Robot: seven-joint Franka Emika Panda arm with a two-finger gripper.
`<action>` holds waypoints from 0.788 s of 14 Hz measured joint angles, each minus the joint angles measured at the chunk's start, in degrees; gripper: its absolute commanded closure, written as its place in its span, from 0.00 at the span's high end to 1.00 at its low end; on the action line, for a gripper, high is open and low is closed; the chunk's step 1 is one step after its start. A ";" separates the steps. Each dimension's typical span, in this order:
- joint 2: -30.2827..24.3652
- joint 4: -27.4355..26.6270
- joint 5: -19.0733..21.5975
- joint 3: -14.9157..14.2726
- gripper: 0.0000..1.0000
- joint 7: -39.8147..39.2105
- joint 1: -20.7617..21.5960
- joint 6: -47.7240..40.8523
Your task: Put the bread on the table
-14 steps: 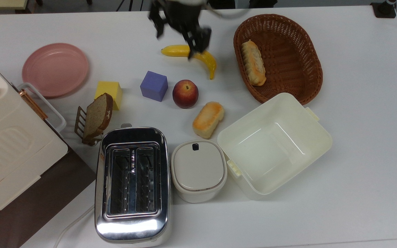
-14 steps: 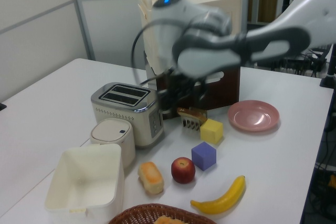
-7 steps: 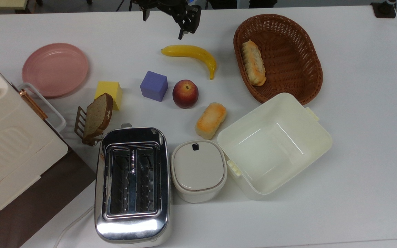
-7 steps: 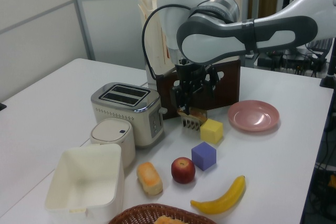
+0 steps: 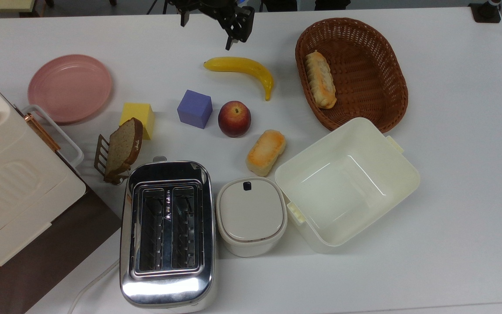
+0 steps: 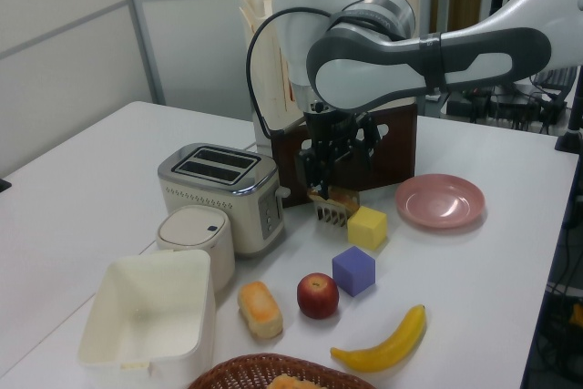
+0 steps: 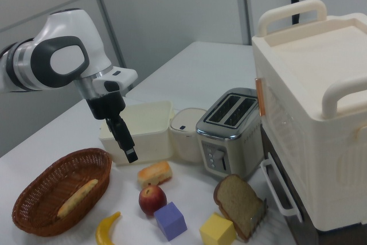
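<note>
The short orange-golden bun w/ pale cream sides (image 5: 266, 151) is lying on the large flat white tabletop (image 5: 451, 174), at 4 o'clock from the red apple (image 5: 234, 118) in the top view, beside the open cream plastic box (image 5: 347, 185). The black two-finger gripper (image 7: 127, 147) is hanging above the table, carrying nothing; finger spread: fully open.

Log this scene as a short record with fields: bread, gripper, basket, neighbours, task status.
bread: bun lying on the table, untouched
gripper: raised near the top view's upper edge, above the banana, holding nothing
basket: holds one long roll
neighbours: apple to the top view's upper left of the bun, white tub to its right, lidded pot below it
task status: bun rests on the table, outside the basket
</note>
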 measured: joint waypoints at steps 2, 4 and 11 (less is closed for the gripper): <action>0.00 0.00 0.00 0.00 1.00 0.00 0.00 0.00; 0.00 0.00 0.00 0.00 1.00 0.00 0.00 0.00; -1.05 7.09 7.56 -7.47 1.00 -30.47 -9.30 -4.98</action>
